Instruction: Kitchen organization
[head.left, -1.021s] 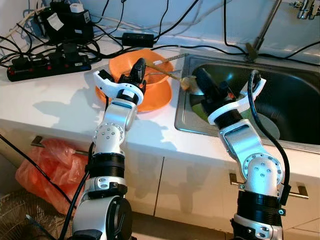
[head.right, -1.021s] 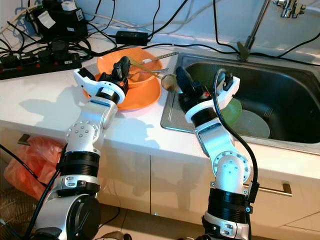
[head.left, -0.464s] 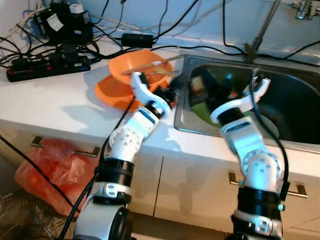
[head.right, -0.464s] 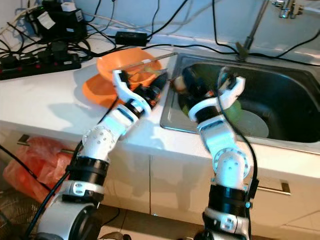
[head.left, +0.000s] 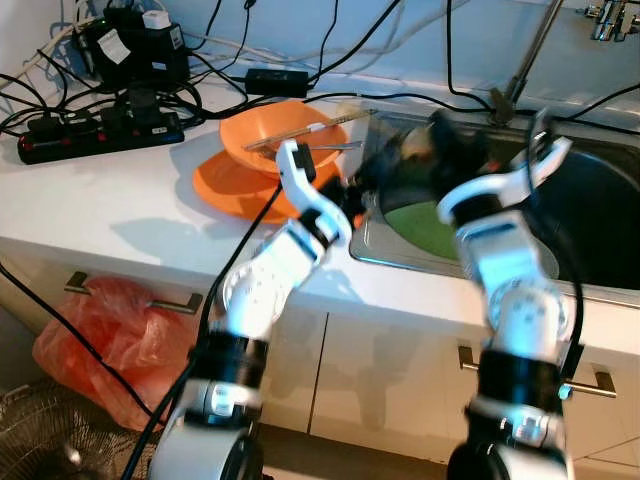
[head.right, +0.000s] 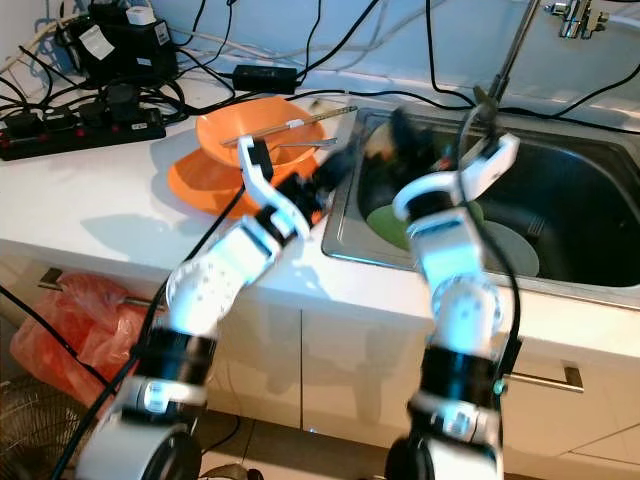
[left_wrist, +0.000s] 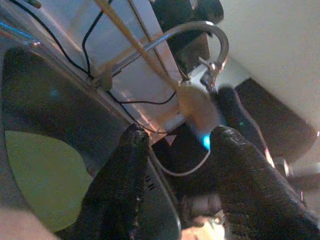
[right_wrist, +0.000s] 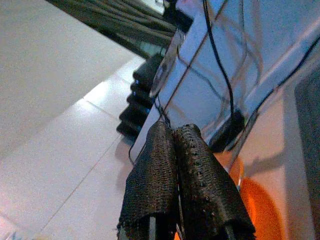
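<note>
On the far left of the white, matt countertop (head.left: 110, 200) sits a black power strip (head.left: 95, 135) amid a tangle of black cables, with a dark boxy charger behind it. Below, against the pale cabinet fronts, a crinkled red plastic bag (head.left: 85, 335) hangs from a cabinet handle.

Moving right, an orange bowl (head.left: 285, 140) of smooth plastic rests tilted on a flat orange plate (head.left: 235, 185), near the sink's left rim. Across the bowl lie slender chopsticks (head.left: 300, 133), pale wood with a metal-looking stretch.

Next comes the left gripper (head.left: 365, 180), stretched from the silver arm with its white wrist bracket over the sink's left edge. Its wrist view shows the two coarse-textured black fingers (left_wrist: 120, 190) spread apart with nothing between them, the steel basin and a green disc beyond.

The sink (head.left: 600, 210) is brushed stainless steel, dark inside, holding a round green plate (head.left: 430, 225) overlapping a paler plate (head.right: 510, 255).

The right gripper (head.left: 430, 140) is blurred, raised over the sink's back-left corner with a pale, rounded lump (head.left: 415, 145) at it; whether that is gripped cannot be told. In its wrist view the knurled black fingers (right_wrist: 195, 175) press together, tips touching.
</note>
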